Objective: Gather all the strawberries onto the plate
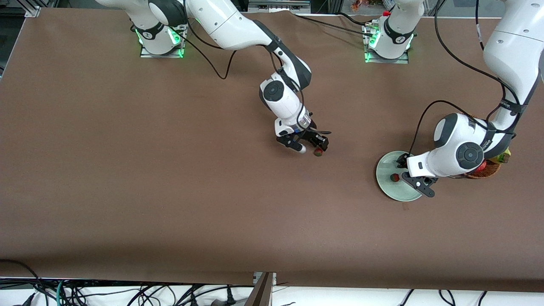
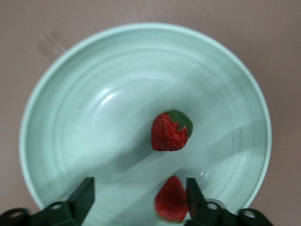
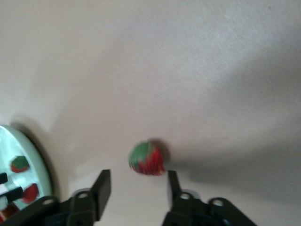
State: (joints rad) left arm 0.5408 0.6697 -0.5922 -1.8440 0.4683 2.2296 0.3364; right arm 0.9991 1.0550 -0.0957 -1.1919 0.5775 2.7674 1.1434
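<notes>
While the left gripper [image 2: 138, 200] hangs over the plate [image 1: 384, 183] with its fingers spread, one strawberry [image 2: 170, 131] lies on the plate and a second [image 2: 171, 199] sits by one finger. Over mid-table, the right gripper [image 3: 137, 189] stands open above the third strawberry [image 3: 147, 158], gripping nothing.

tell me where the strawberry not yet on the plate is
In the front view it lies on the table mid-table, just below the right gripper: strawberry.
</notes>
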